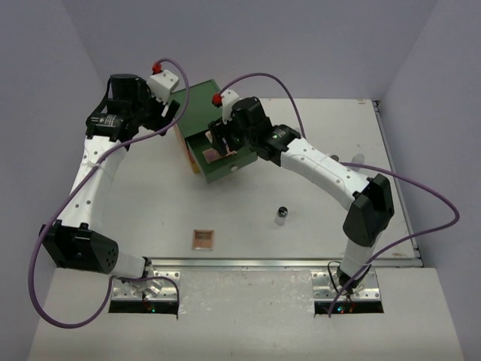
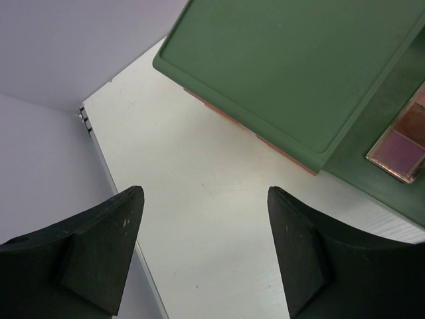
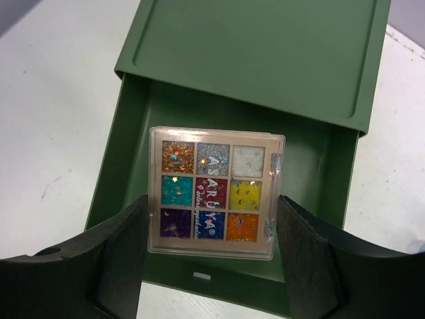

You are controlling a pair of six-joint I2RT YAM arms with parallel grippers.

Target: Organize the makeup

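Note:
My right gripper point(image 3: 212, 201) is shut on a square multicolour glitter palette point(image 3: 212, 189), its fingers pressing on the left and right edges. It holds the palette over the open green drawer point(image 3: 312, 156) of the drawer box point(image 1: 203, 101). My left gripper point(image 2: 204, 193) is open and empty above bare table, just left of the box point(image 2: 285, 66). A palette corner point(image 2: 400, 146) with purple and brown pans shows at the drawer; I cannot tell if it is the held one. On the table lie a small tan palette point(image 1: 202, 238) and a black-capped jar point(image 1: 282, 215).
The box stands at the back of the white table point(image 1: 135, 195), its drawer pulled out toward the near side. The table's left edge point(image 2: 99, 153) and the grey wall run close by my left gripper. A metal rail point(image 1: 301, 263) lines the near edge.

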